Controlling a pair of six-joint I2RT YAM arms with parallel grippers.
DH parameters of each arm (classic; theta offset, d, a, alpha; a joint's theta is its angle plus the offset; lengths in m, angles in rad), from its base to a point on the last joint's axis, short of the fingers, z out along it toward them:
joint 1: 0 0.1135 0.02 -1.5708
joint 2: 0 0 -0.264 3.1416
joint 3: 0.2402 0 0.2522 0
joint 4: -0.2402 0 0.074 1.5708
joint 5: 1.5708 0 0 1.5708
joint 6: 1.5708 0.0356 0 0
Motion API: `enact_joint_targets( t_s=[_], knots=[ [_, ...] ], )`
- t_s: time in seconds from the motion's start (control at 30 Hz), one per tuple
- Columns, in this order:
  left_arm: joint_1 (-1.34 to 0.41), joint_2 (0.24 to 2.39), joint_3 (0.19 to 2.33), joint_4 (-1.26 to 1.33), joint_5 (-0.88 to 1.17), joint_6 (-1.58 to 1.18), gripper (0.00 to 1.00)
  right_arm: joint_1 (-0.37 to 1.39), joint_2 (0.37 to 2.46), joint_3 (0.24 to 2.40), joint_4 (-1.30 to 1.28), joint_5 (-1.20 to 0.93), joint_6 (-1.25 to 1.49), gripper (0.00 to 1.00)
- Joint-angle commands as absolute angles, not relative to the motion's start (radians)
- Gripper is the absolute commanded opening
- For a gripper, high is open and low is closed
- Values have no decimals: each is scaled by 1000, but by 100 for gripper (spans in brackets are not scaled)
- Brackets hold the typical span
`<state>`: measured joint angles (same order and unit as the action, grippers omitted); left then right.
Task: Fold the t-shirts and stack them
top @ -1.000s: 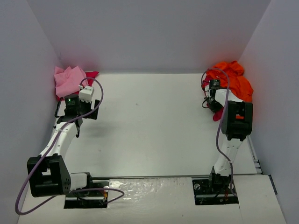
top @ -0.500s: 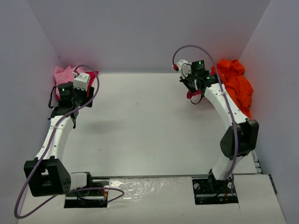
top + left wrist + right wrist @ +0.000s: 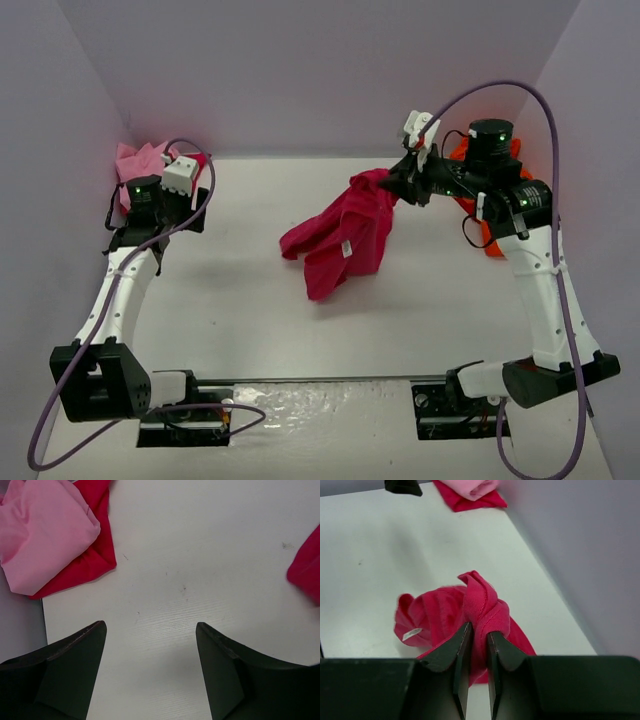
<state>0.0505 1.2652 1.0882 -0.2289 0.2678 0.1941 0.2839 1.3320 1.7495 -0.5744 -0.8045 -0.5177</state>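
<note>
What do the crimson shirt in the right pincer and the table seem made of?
The crimson shirt: soft matte cloth, perhaps cotton knit; it bunches and drapes in folds. The table: hard white board, perhaps laminate; flat, matte, finely lined.

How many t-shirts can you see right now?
4. A light pink shirt lies on a folded crimson shirt in the far left corner. The right gripper holds a second crimson shirt. An orange shirt sits far right, partly hidden, possibly covering more.
</note>
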Motion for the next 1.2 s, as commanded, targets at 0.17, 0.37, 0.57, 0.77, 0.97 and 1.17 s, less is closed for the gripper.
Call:
enact_joint_targets(
  t_s=[0.17, 0.37, 0.57, 0.77, 0.97, 1.17],
  knots=[
    [27, 1263, 1164, -226, 391, 149, 78, 309, 1451, 1590, -576, -787, -557, 8],
    [-66, 1322, 1242, -301, 450, 150, 79, 344, 1503, 1543, -524, -705, -543, 42],
    [-177, 1360, 1291, -342, 395, 189, 79, 352, 1568, 1554, -517, -695, -536, 0],
    [-221, 1382, 1323, -371, 379, 200, 79, 379, 1577, 1571, -515, -550, -539, 50],
    [-274, 1407, 1341, -398, 354, 247, 79, 379, 1598, 1552, -522, -306, -587, 58],
    [-357, 1457, 1394, -429, 347, 277, 79, 339, 1607, 1589, -473, -129, -472, 57]
  ],
)
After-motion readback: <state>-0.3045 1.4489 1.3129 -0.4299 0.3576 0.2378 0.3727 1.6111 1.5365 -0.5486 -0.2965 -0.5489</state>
